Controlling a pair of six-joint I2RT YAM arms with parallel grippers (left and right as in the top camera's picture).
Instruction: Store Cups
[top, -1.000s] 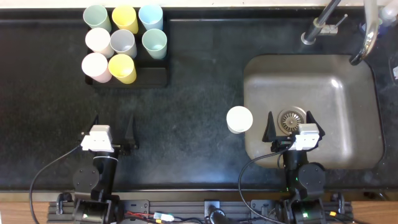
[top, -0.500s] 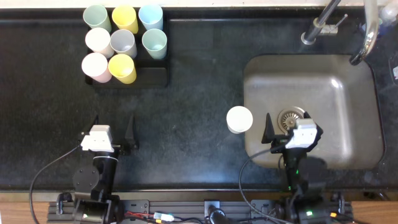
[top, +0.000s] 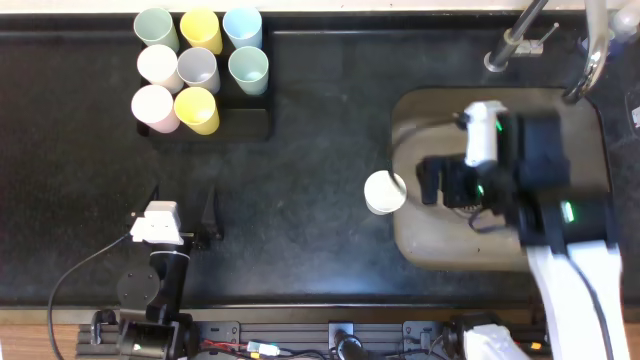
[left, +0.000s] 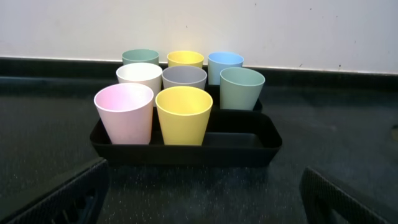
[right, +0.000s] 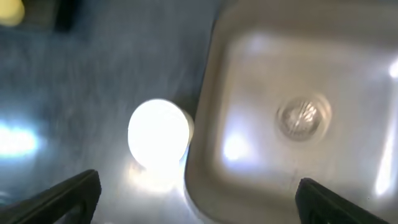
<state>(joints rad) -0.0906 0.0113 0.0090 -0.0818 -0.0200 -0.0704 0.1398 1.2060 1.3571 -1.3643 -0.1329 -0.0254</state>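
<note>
A white cup (top: 384, 192) stands upright on the black counter, right at the sink's left rim; from the right wrist it shows as a bright disc (right: 158, 134). My right gripper (right: 199, 208) hangs lifted above that rim, open and empty, and its arm (top: 500, 170) is over the sink. A black tray (top: 250, 122) at the back left holds several upright pastel cups (top: 197, 110), with one free spot at its front right (left: 239, 140). My left gripper (top: 182, 202) rests open near the front edge, facing the tray, fingers (left: 68, 196) wide apart.
The steel sink (top: 560, 130) with its drain (right: 303, 116) takes up the right side. A faucet (top: 515, 35) stands behind it. Dark counter (top: 300, 200) lies bare between tray and sink. A wall closes the back.
My right arm has risen from its rest near the front edge and swung up over the sink, bringing its gripper above the rim beside the white cup. The left arm has not moved.
</note>
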